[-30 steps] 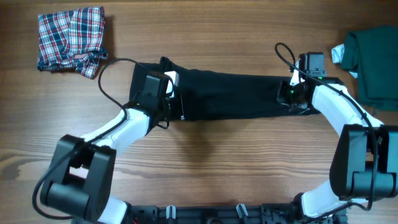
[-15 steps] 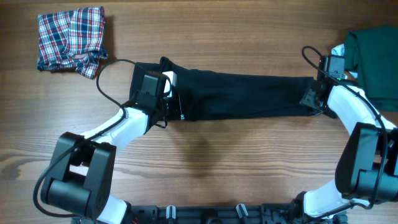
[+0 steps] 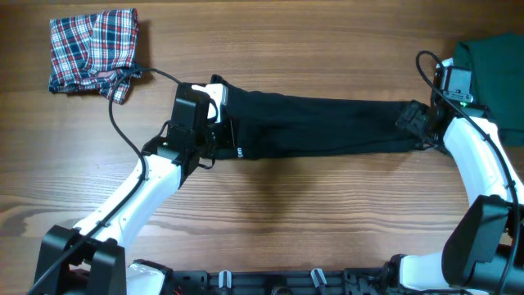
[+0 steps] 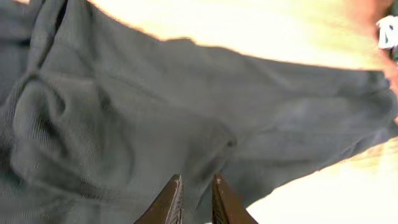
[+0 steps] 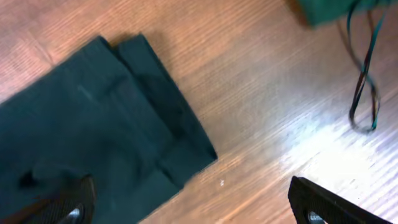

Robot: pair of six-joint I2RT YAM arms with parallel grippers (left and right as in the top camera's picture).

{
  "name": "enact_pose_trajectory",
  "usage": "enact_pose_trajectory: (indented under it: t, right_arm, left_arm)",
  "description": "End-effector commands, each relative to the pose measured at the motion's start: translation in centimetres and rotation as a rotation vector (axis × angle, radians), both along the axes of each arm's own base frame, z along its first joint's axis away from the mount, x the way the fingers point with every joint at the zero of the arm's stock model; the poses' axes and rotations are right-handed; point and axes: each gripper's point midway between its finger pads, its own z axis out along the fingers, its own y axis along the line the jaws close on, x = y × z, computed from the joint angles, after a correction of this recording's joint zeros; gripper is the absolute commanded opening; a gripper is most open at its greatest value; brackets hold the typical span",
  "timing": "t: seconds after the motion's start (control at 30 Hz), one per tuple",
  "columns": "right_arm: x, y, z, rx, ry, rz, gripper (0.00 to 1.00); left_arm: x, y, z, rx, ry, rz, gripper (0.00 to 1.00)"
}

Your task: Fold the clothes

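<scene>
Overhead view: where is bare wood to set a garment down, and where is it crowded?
Free: the wood above the black shirt, between the plaid garment and green garment; also below the shirt, mid-table. Crowded: both shirt ends, at the left gripper and right gripper.

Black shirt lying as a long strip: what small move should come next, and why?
Probably close the right fingers on the right end of the black shirt, ready to carry it leftward for a fold. They stand wide open at that end, holding nothing; the shirt lies flat, with the left fingers over its other end.
</scene>
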Motion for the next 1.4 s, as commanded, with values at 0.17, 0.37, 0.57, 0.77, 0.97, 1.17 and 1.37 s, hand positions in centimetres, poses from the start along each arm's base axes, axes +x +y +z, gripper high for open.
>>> enact_pose_trajectory:
  t: [0.17,0.37,0.57,0.77,0.97,1.17,1.37]
  right_arm:
    - [-0.7,4.1,-0.4,0.227,-0.009,0.052,0.95]
    - [-0.9,5.4,-2.9,0.299,-0.047,0.035,0.21]
    - [0.4,4.9,-4.9,0.278,-0.170,0.004,0.10]
    - [-1.0,3.3,-6.7,0.177,-0.164,-0.031,0.06]
    - [-2.5,3.5,-7.4,0.190,-0.105,-0.065,0.06]
    - [-4.7,3.6,-8.0,0.199,-0.023,-0.123,0.04]
    - [-5.9,3.3,-8.2,0.188,0.014,-0.192,0.04]
  left_arm:
    - [-0.6,0.4,-0.4,0.023,0.029,-0.002,0.17]
    - [-0.6,0.4,-0.4,0.021,0.030,0.001,0.16]
    - [-0.7,0.5,-0.5,0.023,0.038,0.001,0.16]
    - [-0.8,0.5,-0.5,0.024,0.041,0.001,0.16]
    - [-0.8,0.5,-0.5,0.025,0.041,0.001,0.16]
    - [-0.8,0.5,-0.5,0.025,0.041,0.001,0.15]
    - [-0.8,0.5,-0.5,0.025,0.041,0.001,0.15]
